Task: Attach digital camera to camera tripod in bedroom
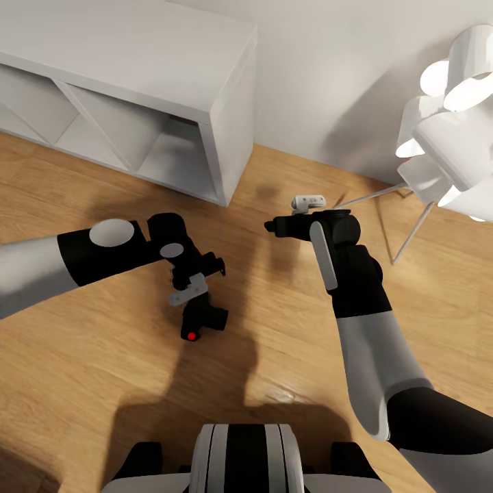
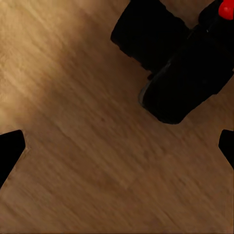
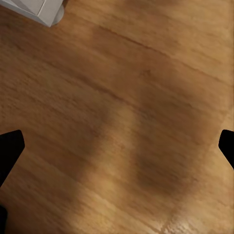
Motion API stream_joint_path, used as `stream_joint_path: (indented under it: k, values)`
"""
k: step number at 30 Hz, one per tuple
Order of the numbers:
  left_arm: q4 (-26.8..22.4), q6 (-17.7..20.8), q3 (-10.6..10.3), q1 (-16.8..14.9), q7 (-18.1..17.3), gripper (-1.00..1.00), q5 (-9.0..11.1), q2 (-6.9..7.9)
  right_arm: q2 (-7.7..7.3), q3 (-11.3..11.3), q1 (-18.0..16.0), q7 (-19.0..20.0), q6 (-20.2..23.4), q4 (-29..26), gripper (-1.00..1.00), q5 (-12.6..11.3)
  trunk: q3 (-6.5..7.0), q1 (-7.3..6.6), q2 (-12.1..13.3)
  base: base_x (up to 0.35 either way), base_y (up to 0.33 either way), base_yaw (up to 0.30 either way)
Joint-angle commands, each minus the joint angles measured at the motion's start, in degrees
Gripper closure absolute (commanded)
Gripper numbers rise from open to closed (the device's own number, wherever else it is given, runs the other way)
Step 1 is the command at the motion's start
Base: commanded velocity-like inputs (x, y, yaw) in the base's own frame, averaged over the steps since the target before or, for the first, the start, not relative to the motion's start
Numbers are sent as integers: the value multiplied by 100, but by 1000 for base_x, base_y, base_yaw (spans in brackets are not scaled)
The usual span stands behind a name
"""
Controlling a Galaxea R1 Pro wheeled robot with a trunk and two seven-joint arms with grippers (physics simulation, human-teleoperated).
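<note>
The digital camera lies on the wood plank floor, small and matte black, with its red button facing up. My left gripper hovers just above and behind it, open, holding nothing. In the left wrist view the camera lies off to one side, beyond the gap between the fingertips. My right gripper hangs open over bare floor to the camera's right, and its wrist view shows only planks between its fingertips. The camera tripod is out of view.
A white cube shelf stands against the wall at the back left; its corner appears in the right wrist view. A white floor lamp with thin legs stands at the right. My base is at the bottom.
</note>
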Motion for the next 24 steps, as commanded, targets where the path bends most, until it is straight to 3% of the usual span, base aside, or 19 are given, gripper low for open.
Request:
stream_joint_path:
  k: [1, 8, 13, 16, 19, 24]
  values:
    - [2, -62, -44, -16, 137, -100, -30, -12, 1, -1, -3, -6, 22, -3, -100, -23, -3, -1, -1, 0, 0, 0]
    - [85, -66, -168, -80, 473, -100, -26, -89, 1, -1, -3, -6, 22, -3, -100, -23, -3, -1, -1, 0, 0, 0]
    - [157, -77, -305, -129, 484, -100, -32, -158, 1, -1, -3, -5, 22, -3, -100, -23, -3, -1, -1, 0, 0, 0]
    - [225, -142, -485, -163, 410, -100, -39, -221, 1, -1, -3, -4, 22, -3, -100, -23, -3, -1, -1, 0, 0, 0]
    - [366, -411, -807, -195, 295, -100, -51, -301, 1, -1, -3, -6, 22, -3, -100, -23, -3, -1, -1, 0, 0, 0]
    - [663, -798, -1088, -217, 222, -100, -156, -414, 1, -1, -3, -6, 22, -3, -100, -23, -3, -1, -1, 0, 0, 0]
